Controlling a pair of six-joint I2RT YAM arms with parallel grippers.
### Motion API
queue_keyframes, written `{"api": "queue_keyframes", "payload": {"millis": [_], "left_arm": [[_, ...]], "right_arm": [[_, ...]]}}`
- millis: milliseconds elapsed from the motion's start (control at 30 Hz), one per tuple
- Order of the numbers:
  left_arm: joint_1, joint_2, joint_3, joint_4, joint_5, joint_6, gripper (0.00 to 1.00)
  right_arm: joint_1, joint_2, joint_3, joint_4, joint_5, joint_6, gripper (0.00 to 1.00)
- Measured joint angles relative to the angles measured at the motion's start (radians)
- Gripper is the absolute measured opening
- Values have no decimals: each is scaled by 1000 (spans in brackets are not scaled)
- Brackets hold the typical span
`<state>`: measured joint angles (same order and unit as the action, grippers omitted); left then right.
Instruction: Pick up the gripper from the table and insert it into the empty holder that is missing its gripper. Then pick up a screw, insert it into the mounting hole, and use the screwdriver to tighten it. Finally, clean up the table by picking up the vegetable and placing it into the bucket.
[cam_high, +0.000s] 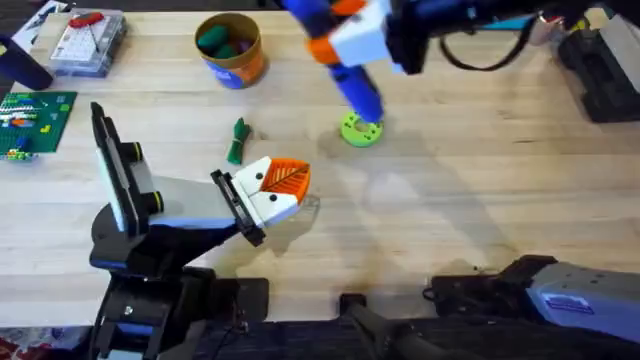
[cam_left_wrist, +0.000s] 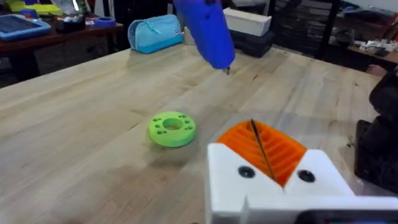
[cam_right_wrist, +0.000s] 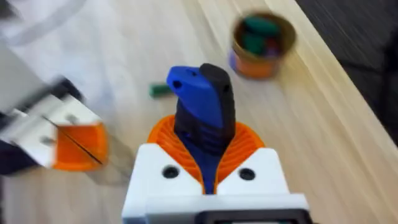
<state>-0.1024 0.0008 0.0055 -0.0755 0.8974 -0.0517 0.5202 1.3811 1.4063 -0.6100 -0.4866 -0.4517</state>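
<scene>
The holder (cam_high: 120, 185) stands at the left, and its white arm ends in a black clamp (cam_high: 238, 208). In that clamp sits the white gripper with orange pads, my left gripper (cam_high: 288, 180) (cam_left_wrist: 264, 146), shut and empty; it also shows as a white-and-orange gripper (cam_right_wrist: 78, 146) in the right wrist view. My right gripper (cam_high: 345, 42) (cam_right_wrist: 205, 144) is shut on the blue screwdriver (cam_high: 360, 90) (cam_left_wrist: 208, 31) (cam_right_wrist: 202, 102), tip down over a lime-green disc (cam_high: 360, 131) (cam_left_wrist: 172, 129). A green vegetable (cam_high: 238, 141) (cam_right_wrist: 158, 90) lies on the table. The bucket (cam_high: 247, 68) (cam_right_wrist: 256, 62) holds green pieces. The screw is out of view.
A clear box with a red-handled tool (cam_high: 88, 42) and a green brick plate (cam_high: 35, 115) lie at the far left. A dark case (cam_high: 600, 70) sits at the far right. A light-blue pouch (cam_left_wrist: 155, 32) lies beyond the disc.
</scene>
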Motion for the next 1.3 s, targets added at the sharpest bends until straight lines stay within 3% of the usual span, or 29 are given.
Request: {"api": "queue_keyframes", "payload": {"millis": [233, 667, 1033, 1300], "left_arm": [[0, 0, 0, 0, -1, 0, 13], [0, 0, 0, 0, -4, 0, 5], [0, 0, 0, 0, -4, 0, 5], [0, 0, 0, 0, -4, 0, 5]], "right_arm": [[-65, 0, 0, -178, 314, -154, 47], [-112, 29, 0, -302, 631, -325, 45], [-311, 370, 1, -287, 729, -498, 45], [-333, 570, 1, -278, 791, -542, 45]]}}
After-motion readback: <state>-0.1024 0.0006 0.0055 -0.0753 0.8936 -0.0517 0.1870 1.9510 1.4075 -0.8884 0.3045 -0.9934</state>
